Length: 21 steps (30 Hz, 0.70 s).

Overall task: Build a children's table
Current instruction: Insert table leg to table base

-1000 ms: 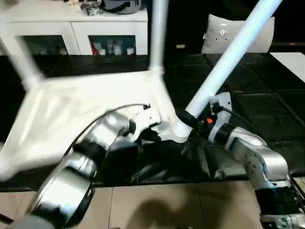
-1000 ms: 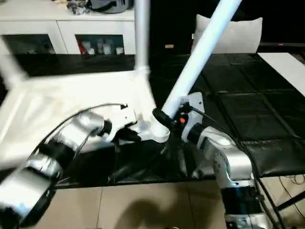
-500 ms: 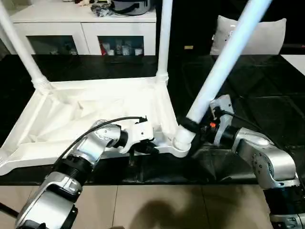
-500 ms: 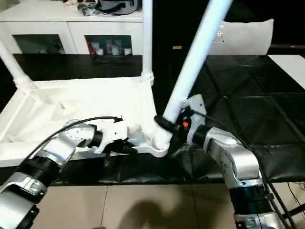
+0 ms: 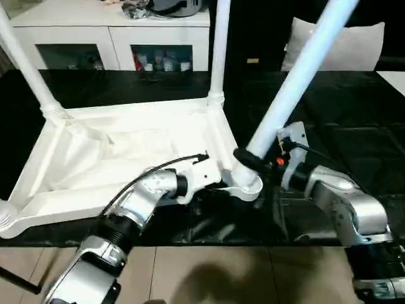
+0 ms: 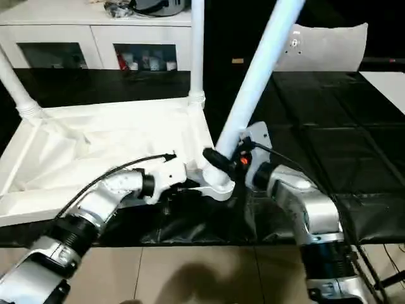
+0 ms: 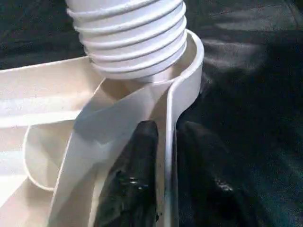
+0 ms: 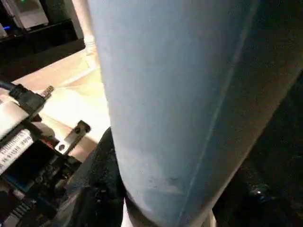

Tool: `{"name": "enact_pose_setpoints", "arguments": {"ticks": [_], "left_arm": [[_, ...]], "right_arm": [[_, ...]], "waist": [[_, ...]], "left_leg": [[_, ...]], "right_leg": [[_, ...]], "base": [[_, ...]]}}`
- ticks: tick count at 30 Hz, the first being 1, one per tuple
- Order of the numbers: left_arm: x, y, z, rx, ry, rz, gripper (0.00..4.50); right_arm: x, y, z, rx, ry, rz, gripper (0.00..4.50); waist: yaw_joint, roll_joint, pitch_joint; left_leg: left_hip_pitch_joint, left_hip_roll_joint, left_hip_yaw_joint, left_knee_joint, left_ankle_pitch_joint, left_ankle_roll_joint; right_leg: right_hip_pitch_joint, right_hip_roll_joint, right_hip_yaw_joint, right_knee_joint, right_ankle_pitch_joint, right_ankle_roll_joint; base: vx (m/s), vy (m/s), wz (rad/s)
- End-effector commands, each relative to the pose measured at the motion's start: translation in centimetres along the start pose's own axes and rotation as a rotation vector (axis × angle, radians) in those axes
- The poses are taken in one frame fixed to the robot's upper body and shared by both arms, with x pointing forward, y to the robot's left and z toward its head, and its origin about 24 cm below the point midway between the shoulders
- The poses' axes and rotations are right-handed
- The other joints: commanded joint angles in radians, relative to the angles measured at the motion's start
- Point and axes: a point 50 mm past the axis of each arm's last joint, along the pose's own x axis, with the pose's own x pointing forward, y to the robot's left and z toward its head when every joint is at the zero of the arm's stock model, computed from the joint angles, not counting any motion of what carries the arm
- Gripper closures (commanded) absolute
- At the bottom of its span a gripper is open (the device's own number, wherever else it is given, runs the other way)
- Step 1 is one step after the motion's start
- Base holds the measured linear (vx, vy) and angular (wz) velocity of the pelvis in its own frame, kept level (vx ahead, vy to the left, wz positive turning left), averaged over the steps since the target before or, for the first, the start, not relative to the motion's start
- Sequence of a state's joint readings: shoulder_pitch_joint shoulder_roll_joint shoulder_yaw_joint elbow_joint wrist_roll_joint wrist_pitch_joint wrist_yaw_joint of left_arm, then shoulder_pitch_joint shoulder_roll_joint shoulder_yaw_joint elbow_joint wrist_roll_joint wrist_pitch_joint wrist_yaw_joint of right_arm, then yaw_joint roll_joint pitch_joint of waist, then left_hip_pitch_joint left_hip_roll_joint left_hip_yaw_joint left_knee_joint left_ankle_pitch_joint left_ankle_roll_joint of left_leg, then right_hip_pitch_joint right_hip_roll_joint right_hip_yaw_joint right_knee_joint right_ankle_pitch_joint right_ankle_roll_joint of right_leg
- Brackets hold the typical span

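While the left gripper (image 7: 163, 189) pinches the tabletop (image 5: 126, 158) rim, the right gripper (image 5: 247, 159) seemingly clamps the tilted leg (image 5: 297, 76) before a cabinet (image 5: 107, 31).

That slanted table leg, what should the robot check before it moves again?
1. Right gripper clamped around the slanted leg near its base: ok.
2. Left gripper pinching the tabletop rim by the corner socket: ok.
3. Slanted leg standing straight like the far leg: not ok, it leans.
4. Threaded end fully down in the socket: not ok, ridges show.
5. Tabletop flat on the black table: ok.
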<state>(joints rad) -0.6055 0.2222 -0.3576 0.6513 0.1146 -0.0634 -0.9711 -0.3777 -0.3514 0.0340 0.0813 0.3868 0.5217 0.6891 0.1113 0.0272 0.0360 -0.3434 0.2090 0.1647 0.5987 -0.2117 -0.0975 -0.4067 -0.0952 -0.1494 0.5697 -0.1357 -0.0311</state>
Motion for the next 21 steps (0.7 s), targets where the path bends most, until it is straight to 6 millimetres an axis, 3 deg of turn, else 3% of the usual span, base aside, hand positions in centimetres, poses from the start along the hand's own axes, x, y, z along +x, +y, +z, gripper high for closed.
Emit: {"name": "enact_pose_setpoints", "arguments": {"ticks": [1, 5, 12, 13, 15, 18, 21], "left_arm": [[-1.1, 0.7, -0.9, -0.019, 0.054, 0.013, 3.46], [-2.2, 1.4, -1.8, -0.023, 0.116, 0.030, 3.46], [-3.4, 1.6, -2.5, -0.045, 0.145, 0.001, 3.46], [-3.5, 1.5, -2.7, -0.045, 0.155, -0.014, 3.75], [-3.5, 1.4, -2.8, -0.048, 0.164, -0.025, 3.82], [-3.4, 1.2, -2.8, -0.059, 0.159, -0.034, 4.23], [-3.3, 1.2, -2.6, -0.071, 0.126, -0.033, 4.28]], "right_arm": [[-0.1, 0.1, 0.7, -0.026, -0.002, 0.031, 2.61], [-0.2, 0.0, 0.7, -0.039, -0.007, 0.042, 2.61], [-0.1, 0.1, 0.5, -0.040, 0.016, 0.059, 2.61], [0.0, -0.1, 0.4, -0.057, 0.032, 0.051, 2.61], [0.1, -0.2, 0.3, -0.079, 0.049, 0.045, 2.61], [0.4, -0.2, 0.3, -0.084, 0.058, 0.050, 2.61], [0.5, 0.0, 0.5, -0.074, 0.069, 0.076, 2.61]], "waist": [[-0.002, -0.015, -0.064], [-0.011, -0.017, -0.061], [-0.022, -0.016, -0.061], [-0.022, -0.017, -0.061], [-0.022, -0.012, -0.061], [-0.023, -0.014, -0.061], [-0.023, -0.017, -0.060]], "left_leg": [[-0.009, 0.013, 0.002, -0.068, -0.134, 0.065], [-0.008, 0.007, 0.001, -0.068, -0.160, 0.059], [-0.009, 0.007, 0.000, -0.068, -0.160, 0.058], [-0.008, 0.008, 0.001, -0.067, -0.156, 0.059], [-0.008, 0.009, 0.000, -0.068, -0.152, 0.058], [-0.006, 0.010, 0.001, -0.068, -0.159, 0.057], [-0.005, 0.012, 0.001, -0.069, -0.164, 0.059]], "right_leg": [[0.062, -0.059, 0.050, -0.081, -0.428, -0.037], [0.060, -0.057, 0.044, -0.092, -0.494, -0.007], [0.060, -0.059, 0.044, -0.091, -0.497, -0.009], [0.059, -0.058, 0.045, -0.090, -0.488, -0.015], [0.059, -0.059, 0.045, -0.088, -0.480, -0.025], [0.059, -0.059, 0.047, -0.087, -0.475, -0.035], [0.059, -0.060, 0.048, -0.088, -0.485, -0.037]], "base": [[0.000, 0.000, 0.00], [0.000, 0.000, 0.00], [0.000, 0.000, 0.00], [0.000, 0.000, 0.00], [0.000, 0.000, 0.00], [0.000, 0.000, 0.00], [0.000, 0.000, 0.00]]}}
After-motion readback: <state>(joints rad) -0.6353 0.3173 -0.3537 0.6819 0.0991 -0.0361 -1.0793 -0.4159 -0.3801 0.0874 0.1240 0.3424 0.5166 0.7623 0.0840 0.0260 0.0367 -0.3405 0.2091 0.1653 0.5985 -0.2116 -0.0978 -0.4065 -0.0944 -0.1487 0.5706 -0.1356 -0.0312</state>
